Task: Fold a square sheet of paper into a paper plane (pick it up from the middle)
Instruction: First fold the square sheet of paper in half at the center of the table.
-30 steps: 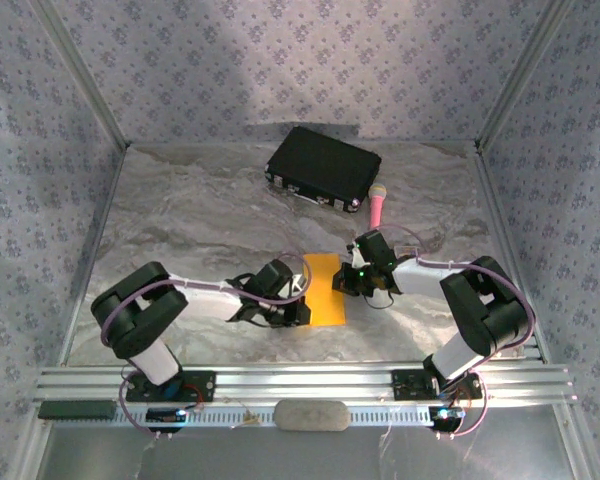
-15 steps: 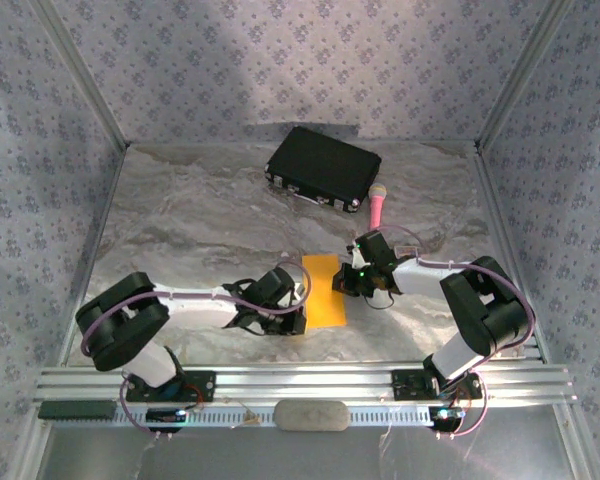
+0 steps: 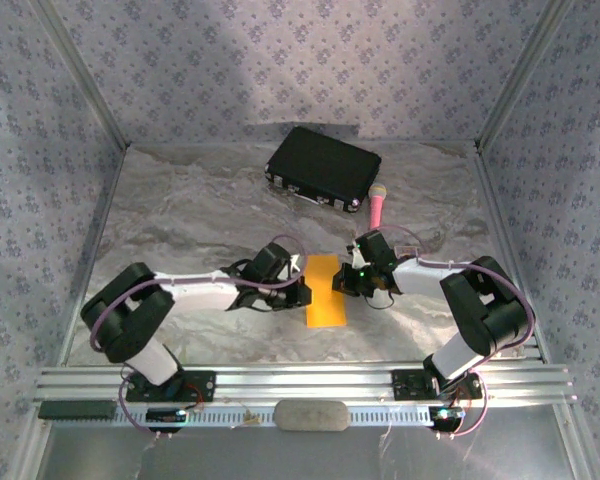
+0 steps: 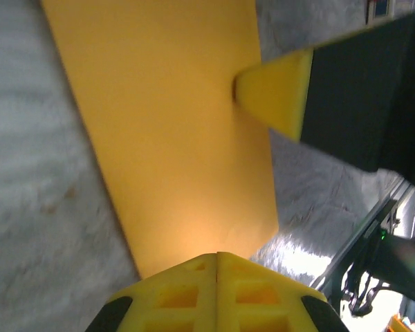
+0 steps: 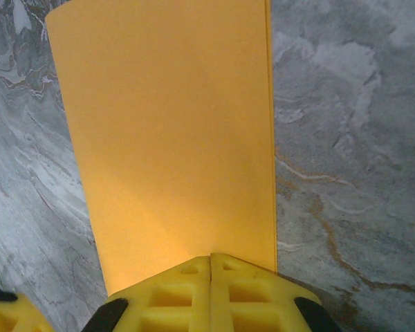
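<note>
Your paper (image 3: 326, 290) lies flat on the grey marbled surface (image 3: 200, 220) as a smooth, matte orange strip, long and narrow with crisp, straight edges. Your left fingers (image 4: 180, 297) and right fingers (image 5: 249, 297), yellow with square moulded recesses, are each pressed together at its opposite long edges.

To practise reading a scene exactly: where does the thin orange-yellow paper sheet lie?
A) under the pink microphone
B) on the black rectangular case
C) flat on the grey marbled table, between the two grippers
C: the orange-yellow paper sheet lies flat on the grey marbled table, the left gripper at one long side, the right gripper at the other.
</note>
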Available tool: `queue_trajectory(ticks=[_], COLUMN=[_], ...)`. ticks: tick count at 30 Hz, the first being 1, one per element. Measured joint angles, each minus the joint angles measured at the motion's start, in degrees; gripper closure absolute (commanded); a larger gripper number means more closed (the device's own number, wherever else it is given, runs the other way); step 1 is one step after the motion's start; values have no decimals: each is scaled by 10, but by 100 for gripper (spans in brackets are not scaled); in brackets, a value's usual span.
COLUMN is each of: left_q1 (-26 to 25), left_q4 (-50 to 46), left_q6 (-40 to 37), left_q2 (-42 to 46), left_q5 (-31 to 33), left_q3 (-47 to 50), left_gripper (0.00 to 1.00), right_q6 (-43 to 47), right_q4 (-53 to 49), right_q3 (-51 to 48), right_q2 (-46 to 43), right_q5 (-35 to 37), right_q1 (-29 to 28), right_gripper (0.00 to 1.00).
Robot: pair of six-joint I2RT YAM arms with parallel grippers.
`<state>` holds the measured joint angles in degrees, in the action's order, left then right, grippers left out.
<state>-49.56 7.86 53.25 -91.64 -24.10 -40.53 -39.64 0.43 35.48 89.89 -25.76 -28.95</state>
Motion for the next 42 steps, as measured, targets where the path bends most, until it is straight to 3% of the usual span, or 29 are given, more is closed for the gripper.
queue_trajectory(ticks=[6, 15, 26, 42], left_q1=[13, 26, 36, 58], left_q4=[25, 90, -22, 11], left_q6=[2, 19, -3, -7], left_q2=[-57, -67, -63, -107], left_q5=[-18, -38, -35, -49], left_q3=[-32, 31, -64, -47], left_gripper=[100, 100, 100, 100], right_q6=[0, 0, 0, 0], right_q4=[0, 0, 0, 0], right_q3=[0, 0, 0, 0], right_q2=[0, 0, 0, 0], right_q5=[0, 0, 0, 0], right_q1=[0, -1, -1, -1], right_gripper=[100, 100, 100, 100])
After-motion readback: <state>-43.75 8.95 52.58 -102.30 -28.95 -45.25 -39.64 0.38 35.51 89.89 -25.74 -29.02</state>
